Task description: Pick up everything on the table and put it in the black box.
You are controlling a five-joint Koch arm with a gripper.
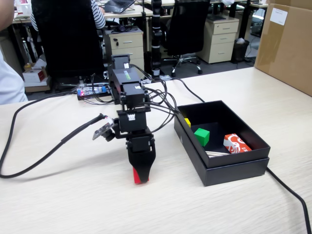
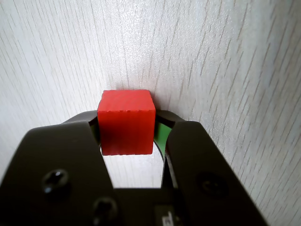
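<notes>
claw (image 2: 127, 136) grips a red cube (image 2: 126, 121) on the table (image 2: 225, 56), plain in the wrist view; only the fixed view shows the box (image 1: 234, 168) beside it.

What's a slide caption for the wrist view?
Wrist view: gripper closed on a red cube against the pale wood-grain table.
</notes>
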